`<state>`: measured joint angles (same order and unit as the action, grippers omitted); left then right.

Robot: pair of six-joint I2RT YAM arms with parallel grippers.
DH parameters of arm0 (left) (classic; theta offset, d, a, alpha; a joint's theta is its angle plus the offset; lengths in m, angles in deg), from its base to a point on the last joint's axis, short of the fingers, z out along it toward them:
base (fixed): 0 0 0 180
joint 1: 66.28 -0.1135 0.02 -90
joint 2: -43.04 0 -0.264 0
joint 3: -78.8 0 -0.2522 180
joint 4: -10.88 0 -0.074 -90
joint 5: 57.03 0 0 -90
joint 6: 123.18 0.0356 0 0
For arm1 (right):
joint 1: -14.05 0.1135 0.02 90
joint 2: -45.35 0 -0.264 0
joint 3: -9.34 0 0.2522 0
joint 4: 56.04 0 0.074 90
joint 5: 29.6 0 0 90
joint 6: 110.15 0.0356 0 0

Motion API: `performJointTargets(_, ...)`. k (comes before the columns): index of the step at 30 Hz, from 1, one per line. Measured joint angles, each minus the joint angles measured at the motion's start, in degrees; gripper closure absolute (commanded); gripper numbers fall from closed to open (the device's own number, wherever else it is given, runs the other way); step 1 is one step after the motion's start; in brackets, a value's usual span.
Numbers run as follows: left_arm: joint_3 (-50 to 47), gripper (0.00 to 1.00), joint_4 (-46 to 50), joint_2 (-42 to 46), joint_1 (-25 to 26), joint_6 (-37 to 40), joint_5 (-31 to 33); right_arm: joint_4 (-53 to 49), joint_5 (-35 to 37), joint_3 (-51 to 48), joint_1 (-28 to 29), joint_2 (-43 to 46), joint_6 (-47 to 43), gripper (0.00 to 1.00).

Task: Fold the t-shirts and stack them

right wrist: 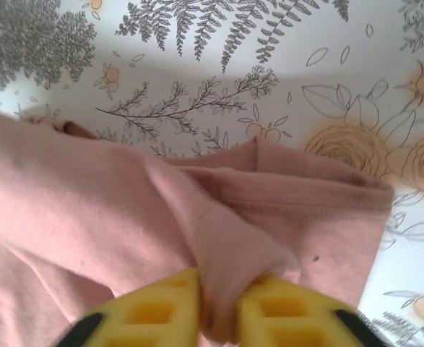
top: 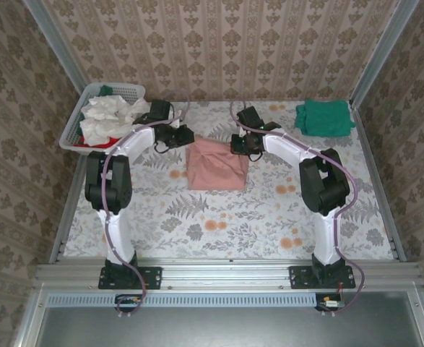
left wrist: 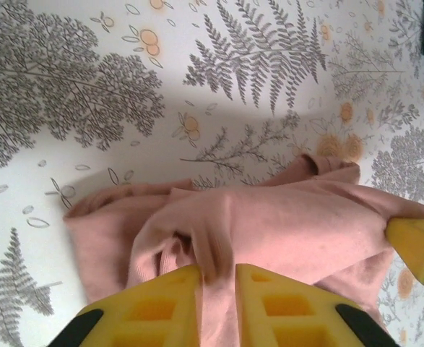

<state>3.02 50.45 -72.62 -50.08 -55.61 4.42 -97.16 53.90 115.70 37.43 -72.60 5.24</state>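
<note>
Left gripper (left wrist: 217,273) and right gripper (right wrist: 220,280) each pinch the far edge of the dusty-pink t-shirt (top: 217,168) (already folded); release fully, then lift straight up so you drag nothing.

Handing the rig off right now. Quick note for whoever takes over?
Left gripper: jaws pinching a fold of the pink t-shirt at its far left corner.
Right gripper: jaws pinching the same shirt at its far right corner.
Pink t-shirt: middle of the table, folded to a rough rectangle, far edge bunched.
Teal t-shirt: folded, far right corner.
Basket, far left: white t-shirts and a red one inside, unfolded.
Done: teal folded.
Left: finish the pink, probably stack it on the teal, then fold what is in the basket.
</note>
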Motion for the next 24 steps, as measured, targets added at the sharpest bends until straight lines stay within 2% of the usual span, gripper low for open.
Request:
performJointTargets(1, 0.09, 0.66, 0.0, -0.28, -0.35, 0.28, -0.2, -0.26, -0.02, 0.63, -0.2, -0.39, -0.17, 0.7)
performJointTargets(3, 0.04, 0.66, 0.87, -0.35, -1.09, 0.39, -0.22, -0.72, 0.04, 1.84, -0.39, -0.85, -0.13, 0.52)
performJointTargets(4, -0.13, 0.66, 1.03, -0.09, -1.49, 0.46, -0.15, -1.29, 0.2, 2.23, -0.46, -0.83, -0.55, 0.46)
performJointTargets(6, -1.53, 0.63, 1.07, 1.31, -2.08, 0.7, 0.55, -2.03, 1.55, 2.25, -0.42, -0.04, -1.4, 0.46)
performJointTargets(9, -6.71, 0.52, 1.05, 6.88, -2.12, 1.73, 2.71, -2.62, 4.7, -0.37, 0.37, 3.65, -2.1, 0.43)
performJointTargets(12, -10.56, 0.49, 1.25, 12.52, 0.0, 2.47, 4.9, -1.66, 5.09, -5.31, 2.34, 9.35, -2.56, 0.44)
performJointTargets(14, -11.39, 0.5, 0.44, 13.73, 2.71, 3.1, 5.77, -0.33, 4.31, -6.84, 3.91, 10.99, -2.6, 0.54)
performJointTargets(15, -11.82, 0.55, -0.35, 13.53, 4.04, 3.19, 5.88, 0.59, 3.48, -6.93, 4.48, 10.82, -2.69, 0.61)
performJointTargets(16, -12.22, 0.6, -0.9, 12.85, 5.09, 3.21, 5.79, 1.49, 2.56, -6.86, 4.96, 9.99, -2.6, 0.64)
performJointTargets(18, -13.25, 0.65, -1.88, 10.78, 5.99, 3.45, 5.73, 2.05, 1.49, -5.97, 4.85, 7.45, -2.12, 0.64)
performJointTargets(24, -19.41, 0.66, -3.06, 5.77, 3.76, 3.54, 5.9, 1.46, 0.42, -1.09, 0.28, -3.87, -2.58, 0.65)
